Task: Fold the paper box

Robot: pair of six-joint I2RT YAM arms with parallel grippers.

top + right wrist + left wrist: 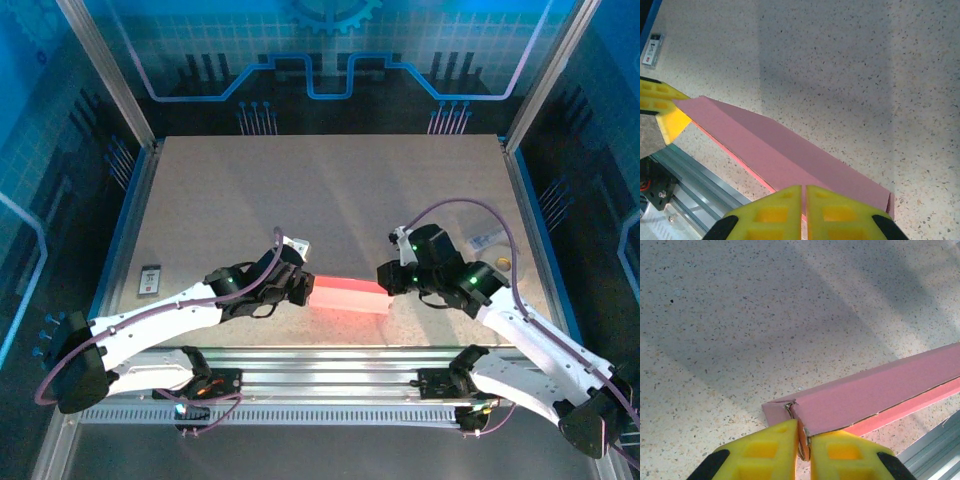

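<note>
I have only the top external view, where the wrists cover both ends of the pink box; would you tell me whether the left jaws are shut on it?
Observer: Yes. In the left wrist view the left gripper is shut on an end corner of the paper box, with the cardboard edge pinched between its jaws.
Operator: Thank you. And the right side?
Observer: The right gripper is shut too, its jaws in front of the box near the opposite end.
Operator: Is the box lying as one flat sheet?
Observer: No. The right wrist view shows a lengthwise crease between two panels.
</note>
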